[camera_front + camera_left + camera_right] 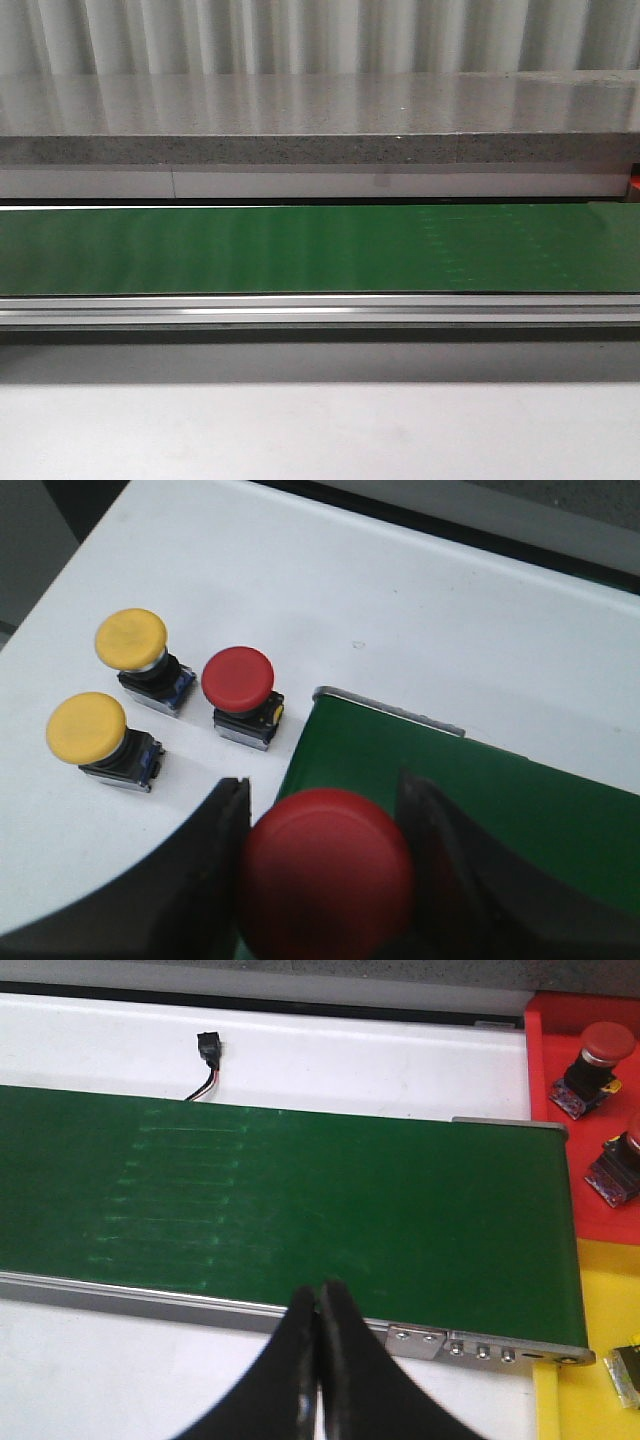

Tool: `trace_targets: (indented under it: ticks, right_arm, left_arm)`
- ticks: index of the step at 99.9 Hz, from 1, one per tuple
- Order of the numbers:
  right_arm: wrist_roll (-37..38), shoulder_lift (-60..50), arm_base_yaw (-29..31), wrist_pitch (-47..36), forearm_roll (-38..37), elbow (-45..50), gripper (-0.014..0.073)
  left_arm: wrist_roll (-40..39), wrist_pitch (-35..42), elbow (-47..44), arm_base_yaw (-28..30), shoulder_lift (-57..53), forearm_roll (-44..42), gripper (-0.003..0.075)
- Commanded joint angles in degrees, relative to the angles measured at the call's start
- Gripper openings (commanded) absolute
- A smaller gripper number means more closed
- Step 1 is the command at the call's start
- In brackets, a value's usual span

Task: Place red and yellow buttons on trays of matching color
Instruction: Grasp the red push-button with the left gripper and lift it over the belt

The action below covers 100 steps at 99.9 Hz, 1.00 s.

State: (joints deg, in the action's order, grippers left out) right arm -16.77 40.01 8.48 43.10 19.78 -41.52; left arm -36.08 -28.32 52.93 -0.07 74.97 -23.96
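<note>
In the left wrist view my left gripper (325,830) is shut on a red button (326,870), held over the end of the green belt (480,810). On the white table beside it stand another red button (239,685) and two yellow buttons (132,645) (88,733). The right wrist view has my right gripper (319,1305) shut and empty at the belt's near rail. A red tray (575,1110) there holds two red buttons (592,1058) (622,1160). The yellow tray (590,1360) below it carries a button partly cut off at the frame edge (625,1372).
The green conveyor belt (300,248) runs across the front view with a metal rail (320,308) along its near side and a grey stone ledge (300,120) behind. A small black connector with wires (207,1055) lies on the white table beyond the belt.
</note>
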Motion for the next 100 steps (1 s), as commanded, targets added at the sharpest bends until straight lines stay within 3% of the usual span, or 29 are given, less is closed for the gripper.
trace_targets:
  ticks: [1,24,77,89,100]
  right_arm:
    - [-0.4,-0.2,0.0,-2.9,0.7,-1.5,-0.0067]
    - [-0.4,-0.2,0.0,-2.9,0.7,-1.5,-0.0067]
    - [-0.4,-0.2,0.0,-2.9,0.7,-1.5,-0.0067]
    - [-0.4,-0.2,0.0,-2.9,0.7,-1.5,-0.0067]
    - [-0.4,-0.2,0.0,-2.9,0.7,-1.5,-0.0067]
  left_arm:
    - [0.1,3.5,0.7,-0.5,-1.5,-0.5,-0.0020]
    - [0.1,7.4,-1.1,-0.5,0.7,-0.1,-0.0020]
    - [0.1,8.1,-1.2,-0.5,5.6,0.8,-0.0012]
    - [0.1,8.0,-1.2,-0.5,5.6,0.8,0.0090]
    - [0.5,7.6,-1.2,-0.5,5.6,0.8,0.0292]
